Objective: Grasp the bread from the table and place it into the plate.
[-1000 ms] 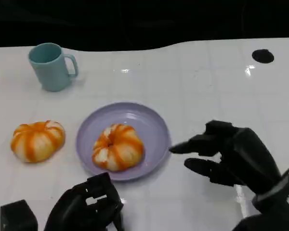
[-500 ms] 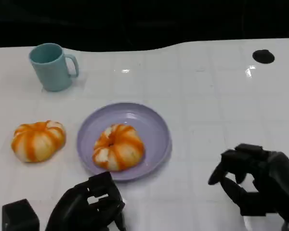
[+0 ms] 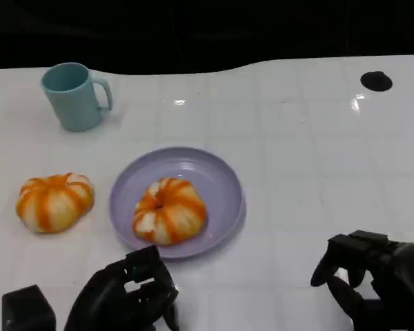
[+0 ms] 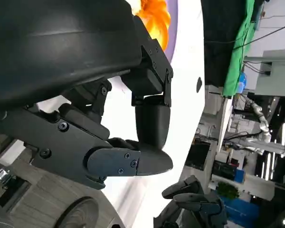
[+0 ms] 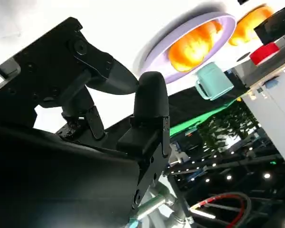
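Note:
One orange-striped round bread point(image 3: 169, 210) lies in the lavender plate point(image 3: 217, 172) at the table's middle. A second like bread point(image 3: 54, 201) sits on the white table to the plate's left. My left hand point(image 3: 124, 296) is at the near edge in front of the plate, fingers curled in, holding nothing. My right hand point(image 3: 376, 276) is low at the near right, well clear of the plate, fingers curled and empty. The right wrist view shows my right hand point(image 5: 109, 118) with the plated bread point(image 5: 194, 45) beyond it. In the left wrist view, my left hand point(image 4: 109, 95) is also empty.
A teal mug point(image 3: 74, 95) stands at the back left. A black round hole point(image 3: 376, 81) marks the table's far right. Part of my left arm shows at the near left corner. The table's far edge meets a dark background.
My right hand has drawn back from beside the plate toward the near right edge, and its fingers have curled in. The bread, plate and left hand have stayed put.

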